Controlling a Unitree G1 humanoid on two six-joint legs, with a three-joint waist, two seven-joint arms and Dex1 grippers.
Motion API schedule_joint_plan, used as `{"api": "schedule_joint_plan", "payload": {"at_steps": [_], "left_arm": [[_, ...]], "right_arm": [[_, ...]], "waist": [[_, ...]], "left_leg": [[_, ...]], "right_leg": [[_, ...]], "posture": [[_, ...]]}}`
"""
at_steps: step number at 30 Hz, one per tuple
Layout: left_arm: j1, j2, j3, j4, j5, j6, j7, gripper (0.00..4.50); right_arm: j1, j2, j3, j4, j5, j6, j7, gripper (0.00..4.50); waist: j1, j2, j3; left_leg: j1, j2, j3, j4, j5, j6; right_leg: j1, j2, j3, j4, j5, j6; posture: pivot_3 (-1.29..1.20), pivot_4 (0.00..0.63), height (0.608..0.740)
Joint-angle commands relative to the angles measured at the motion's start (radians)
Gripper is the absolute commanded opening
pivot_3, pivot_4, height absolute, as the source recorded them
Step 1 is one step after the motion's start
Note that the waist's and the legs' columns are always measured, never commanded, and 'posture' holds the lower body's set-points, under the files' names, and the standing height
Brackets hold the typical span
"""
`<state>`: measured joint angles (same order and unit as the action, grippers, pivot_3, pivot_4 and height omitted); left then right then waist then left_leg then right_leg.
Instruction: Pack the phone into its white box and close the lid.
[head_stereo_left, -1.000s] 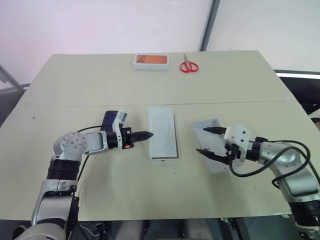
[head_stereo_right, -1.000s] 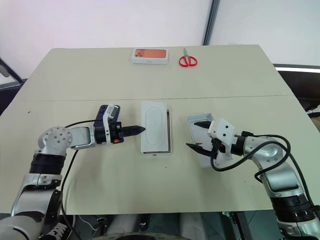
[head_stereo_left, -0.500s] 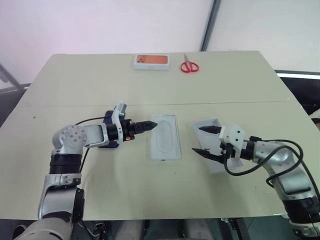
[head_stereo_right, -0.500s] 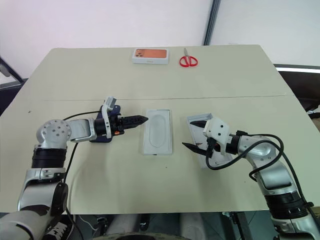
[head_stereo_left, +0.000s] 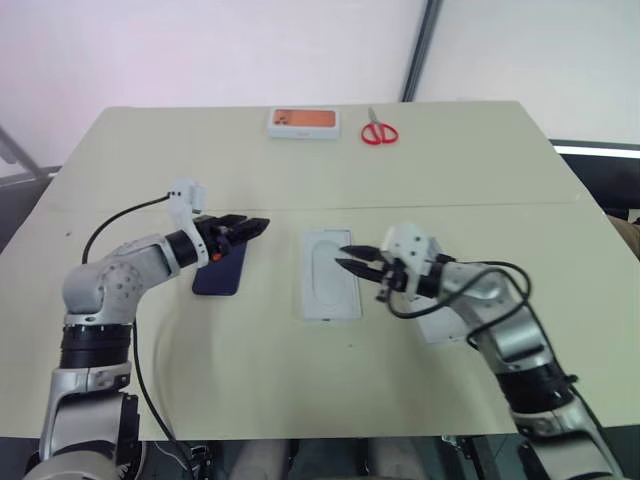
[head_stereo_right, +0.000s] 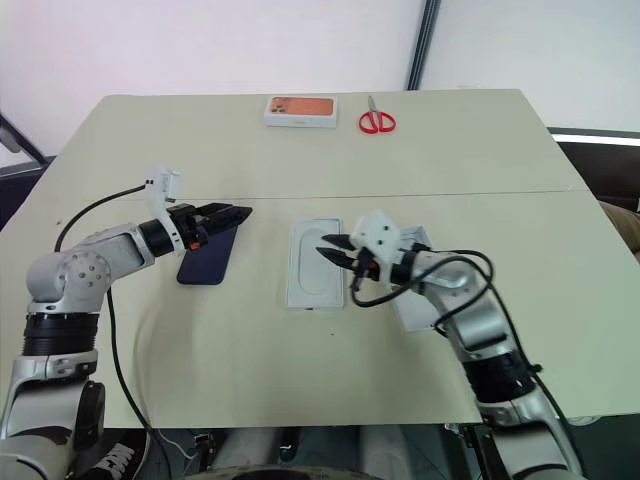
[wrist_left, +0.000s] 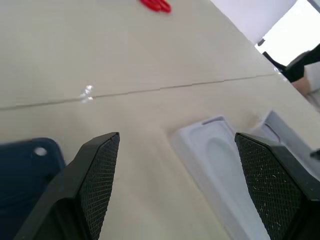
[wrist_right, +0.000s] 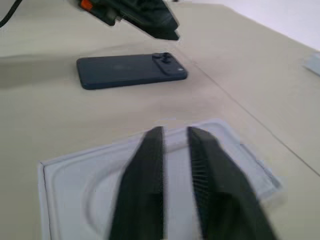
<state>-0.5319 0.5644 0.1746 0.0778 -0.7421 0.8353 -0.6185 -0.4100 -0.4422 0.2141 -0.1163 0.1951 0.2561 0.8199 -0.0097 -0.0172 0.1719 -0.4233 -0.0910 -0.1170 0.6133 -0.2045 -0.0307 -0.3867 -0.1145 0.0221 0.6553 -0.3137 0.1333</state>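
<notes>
1. Head view: the phone (head_stereo_left: 220, 272) lies bare on the table (head_stereo_left: 150, 160), left of centre. The left gripper (head_stereo_left: 250, 226) hovers spread over its far end. Nothing's packed yet. The orange-topped box (head_stereo_left: 302, 122) and scissors (head_stereo_left: 378, 132) sit at the top, out of the way.
2. Left wrist view: the fingers (wrist_left: 95, 170) are wide apart, with the oval-marked card (wrist_left: 215, 150) beyond.
3. Right wrist view: the right gripper (wrist_right: 175, 132) is nearly closed over that card, which I'd guess needs clearing first.

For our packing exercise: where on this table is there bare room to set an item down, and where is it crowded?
Free: the near table strip in front of both arms, and the far band between the seam and the orange-topped box and scissors. Crowded: the middle row, with phone, left claw, white card, right claw.
</notes>
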Motion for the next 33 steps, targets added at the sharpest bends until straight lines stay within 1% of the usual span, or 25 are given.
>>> {"api": "schedule_joint_plan", "payload": {"at_steps": [1, 3, 5, 7, 11, 16, 22, 26, 33], "left_arm": [[0.001, 0.025, 0.018, 0.001, 0.046, -0.073, -0.045, 3.91], [0.014, 0.029, 0.021, 0.009, 0.071, -0.097, -0.042, 3.91], [0.021, 0.018, 0.043, 0.009, 0.061, -0.088, -0.030, 3.91], [0.033, 0.009, 0.060, -0.010, 0.046, -0.076, -0.021, 3.91], [0.075, 0.002, 0.062, -0.056, 0.055, -0.071, -0.009, 3.91], [0.093, -0.011, 0.078, -0.072, 0.044, -0.059, 0.008, 3.91], [0.068, -0.029, 0.077, -0.063, 0.038, -0.048, 0.018, 3.91], [0.057, -0.018, 0.073, -0.042, 0.052, -0.042, 0.010, 3.91], [0.034, 0.041, 0.127, 0.023, -0.005, 0.110, 0.001, 3.91]], "right_arm": [[-0.066, 0.035, 0.038, 0.080, -0.088, -0.048, -0.056, 0.04], [-0.104, 0.075, 0.058, 0.133, -0.112, -0.056, -0.080, 0.04], [-0.128, 0.095, 0.088, 0.178, -0.158, -0.077, -0.099, 0.04], [-0.127, 0.089, 0.120, 0.213, -0.208, -0.116, -0.097, 0.04], [-0.088, 0.056, 0.162, 0.236, -0.253, -0.153, -0.059, 0.04], [-0.065, 0.019, 0.151, 0.242, -0.277, -0.178, -0.046, 0.04], [-0.077, 0.050, 0.143, 0.231, -0.263, -0.165, -0.058, 0.04], [-0.078, 0.071, 0.134, 0.230, -0.261, -0.169, -0.079, 0.04], [-0.131, 0.107, 0.022, 0.149, -0.153, -0.125, -0.091, 0.04]], "waist": [[-0.001, 0.000, 0.000], [-0.004, 0.000, 0.000], [-0.005, 0.000, 0.000], [-0.007, 0.000, 0.000], [-0.007, 0.000, 0.000], [-0.004, 0.000, 0.000], [-0.004, 0.000, 0.000], [-0.007, 0.000, 0.000], [-0.011, 0.000, 0.000]], "left_leg": [[0.000, 0.000, 0.000, 0.000, 0.000, 0.000], [0.000, 0.000, 0.000, 0.000, 0.000, 0.000], [-0.002, 0.000, 0.000, -0.001, 0.001, -0.001], [-0.004, 0.000, 0.000, -0.001, 0.002, -0.003], [-0.003, 0.001, 0.000, 0.000, 0.002, -0.002], [-0.003, 0.001, 0.000, 0.000, 0.001, -0.001], [-0.003, 0.001, 0.000, 0.000, 0.001, -0.001], [-0.003, 0.001, 0.000, 0.000, 0.001, -0.002], [-0.003, 0.001, 0.000, 0.000, 0.002, -0.002]], "right_leg": [[-0.001, 0.000, 0.000, 0.000, 0.000, 0.000], [-0.002, 0.000, 0.000, 0.001, 0.000, 0.000], [-0.002, 0.000, 0.000, 0.003, 0.000, 0.000], [-0.004, 0.001, 0.001, 0.007, 0.000, 0.000], [-0.004, 0.001, 0.001, 0.008, 0.000, 0.000], [-0.004, 0.002, 0.001, 0.008, 0.000, 0.000], [-0.003, 0.002, 0.001, 0.008, 0.000, 0.000], [-0.004, 0.002, 0.001, 0.008, 0.000, 0.000], [-0.004, 0.002, 0.001, 0.009, 0.000, 0.000]], "posture": [[0.00, 0.150, 0.740], [0.00, 0.150, 0.740], [0.00, 0.150, 0.740], [0.00, 0.150, 0.740], [0.00, 0.150, 0.740], [0.00, 0.150, 0.740], [0.00, 0.150, 0.740], [0.00, 0.150, 0.740], [0.00, 0.150, 0.740]]}}
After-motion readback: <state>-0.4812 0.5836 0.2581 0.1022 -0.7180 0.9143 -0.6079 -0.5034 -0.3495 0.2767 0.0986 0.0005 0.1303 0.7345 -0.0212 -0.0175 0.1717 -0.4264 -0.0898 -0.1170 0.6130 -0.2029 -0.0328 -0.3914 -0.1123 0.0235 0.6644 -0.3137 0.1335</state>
